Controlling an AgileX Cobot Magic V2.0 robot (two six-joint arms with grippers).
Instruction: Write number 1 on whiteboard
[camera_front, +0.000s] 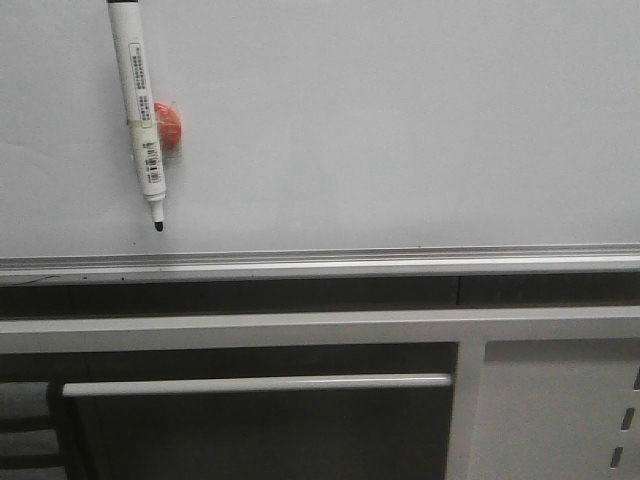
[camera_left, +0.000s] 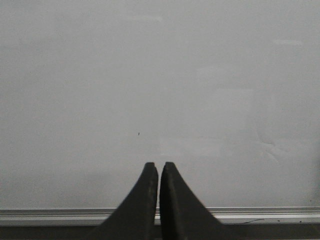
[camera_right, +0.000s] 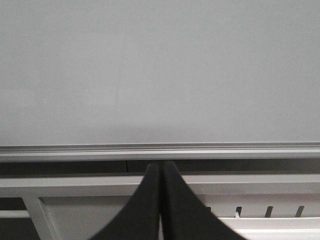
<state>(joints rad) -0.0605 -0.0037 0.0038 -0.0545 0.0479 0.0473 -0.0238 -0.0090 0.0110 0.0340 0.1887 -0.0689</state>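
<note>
The whiteboard (camera_front: 380, 120) fills the upper part of the front view, with its silver rail (camera_front: 320, 262) along the lower edge. A white marker (camera_front: 137, 105) with a black tip hangs on the board at the upper left, tip down, held by a red round magnet (camera_front: 168, 126). No written number 1 shows on the board. Neither gripper shows in the front view. My left gripper (camera_left: 159, 167) is shut and empty, facing the bare board (camera_left: 160, 80). My right gripper (camera_right: 160, 166) is shut and empty, level with the dark gap below the board's rail (camera_right: 160, 150).
Below the rail stands a white cabinet frame (camera_front: 300, 328) with a horizontal white bar (camera_front: 255, 384) and a slotted white panel (camera_front: 560, 410) at the right. A tiny dark speck (camera_left: 138, 133) sits on the board in the left wrist view.
</note>
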